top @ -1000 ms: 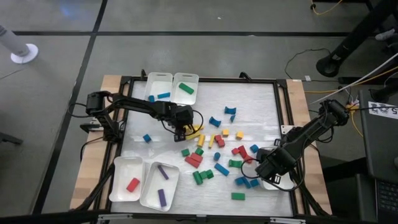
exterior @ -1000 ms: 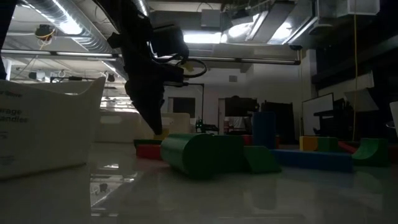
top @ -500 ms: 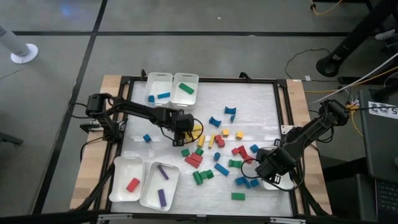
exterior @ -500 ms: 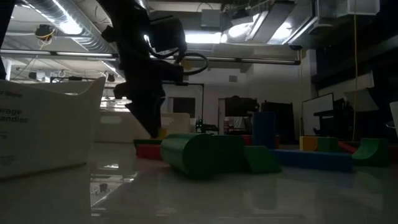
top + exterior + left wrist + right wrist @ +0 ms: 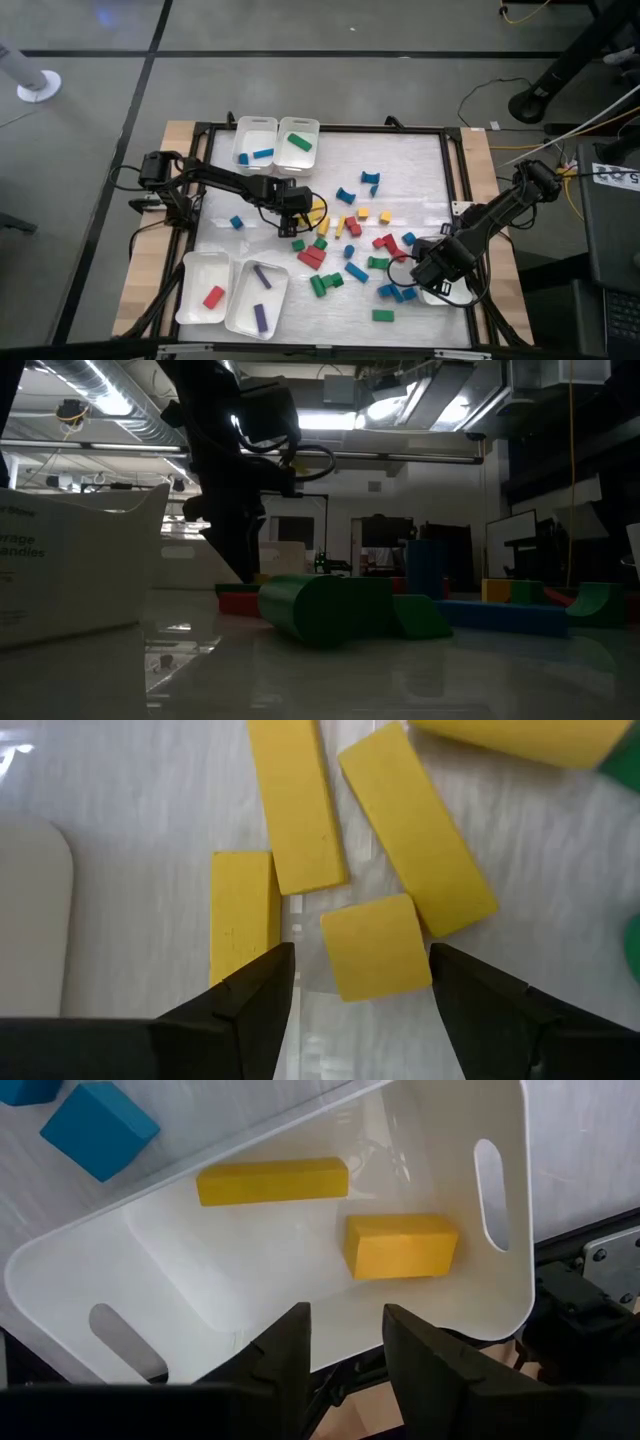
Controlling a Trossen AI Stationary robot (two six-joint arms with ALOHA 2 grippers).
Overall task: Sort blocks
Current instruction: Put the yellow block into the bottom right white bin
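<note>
White tabletop held scattered coloured blocks. Left gripper stood spread apart, empty, straddling a small yellow square block. Right gripper, slightly parted, hovered over a white plastic tray holding two yellow bars.

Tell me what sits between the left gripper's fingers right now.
In the left wrist view, the left gripper is open, with a small yellow square block lying between its fingers on the table.

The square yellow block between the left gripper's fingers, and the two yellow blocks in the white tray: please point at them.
Square yellow block (image 5: 375, 945), left wrist view: middle of its top face.
Long yellow block (image 5: 272, 1181), right wrist view: middle of its top face.
Short yellow block (image 5: 401, 1245), right wrist view: middle of its top face.
</note>
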